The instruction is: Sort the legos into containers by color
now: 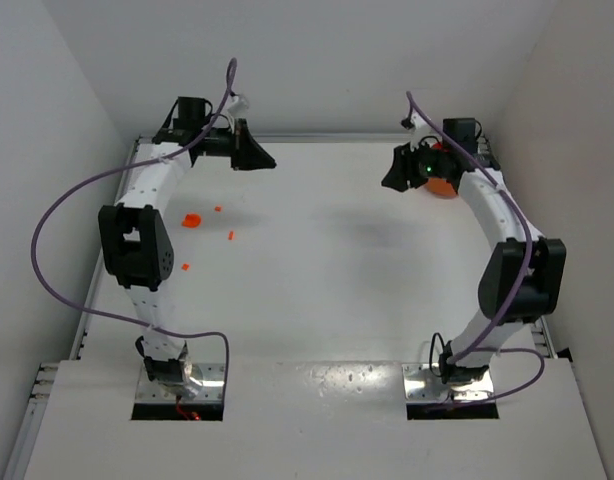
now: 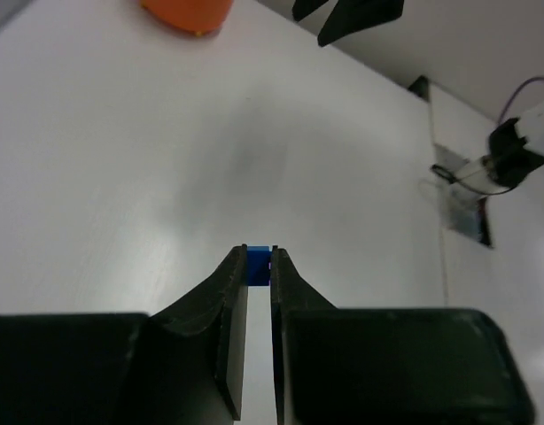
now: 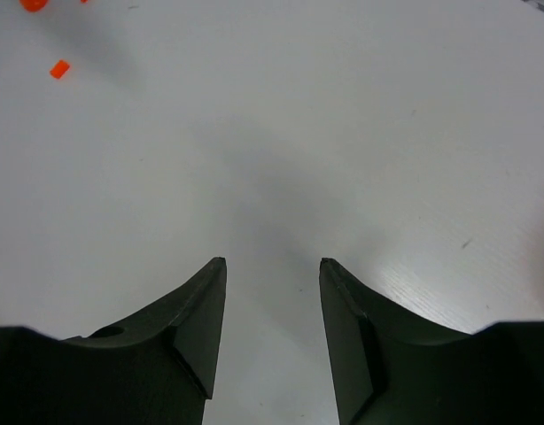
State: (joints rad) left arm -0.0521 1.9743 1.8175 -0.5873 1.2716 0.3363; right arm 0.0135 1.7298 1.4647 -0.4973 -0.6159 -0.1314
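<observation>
My left gripper (image 1: 263, 159) is raised at the back left and is shut on a tiny blue lego (image 2: 259, 266), pinched between its fingertips (image 2: 259, 254). My right gripper (image 1: 390, 178) hangs open and empty (image 3: 272, 263) at the back right. The orange bowl (image 1: 443, 186) sits just behind it, mostly hidden by the arm; its rim also shows in the left wrist view (image 2: 188, 11). Several orange-red legos (image 1: 191, 219) lie on the left of the table, and one shows in the right wrist view (image 3: 58, 68). The purple-blue bowl and the yellow-green lego are out of view.
The white table (image 1: 327, 290) is walled in by white panels at the back and both sides. Purple cables loop off both arms. The right gripper shows as a dark shape in the left wrist view (image 2: 352, 13).
</observation>
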